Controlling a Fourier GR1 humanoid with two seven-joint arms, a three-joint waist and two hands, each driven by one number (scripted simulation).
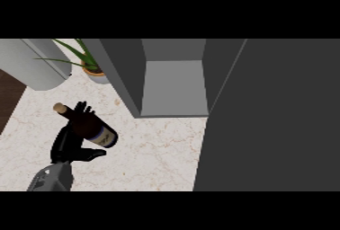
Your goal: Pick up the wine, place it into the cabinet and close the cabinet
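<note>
In the head view, one wine bottle [90,126] is upright beside the left hand [66,146], which comes in from the lower edge on a grey forearm [51,179]. The open hand's fingers reach behind the dark bottle from the side, fingertips showing past its far side and the thumb [93,154] sticking out just under its base end, but the hand is not yet grasping the bottle. In the picture the bottle's long axis runs diagonally: its cork-coloured top [60,107] points up and to the left, away from the forearm, while its wider base with the pale label [106,138] points down and to the right, toward the cabinet. Whether the bottle is lifted off the surface or resting on it cannot be told.

Under the hand spreads a pale marbled counter [153,157]. To the right of the hand and farther up stands one grey cabinet [174,85], open, its light inner floor showing; its dark door [272,121] swings out well to the right of the hand. Above the hand, near the far edge, sit one potted plant [90,65] with long green leaves and, left of it, one rounded white appliance [36,63]. A strip of dark wood [10,96] shows left of the counter.
</note>
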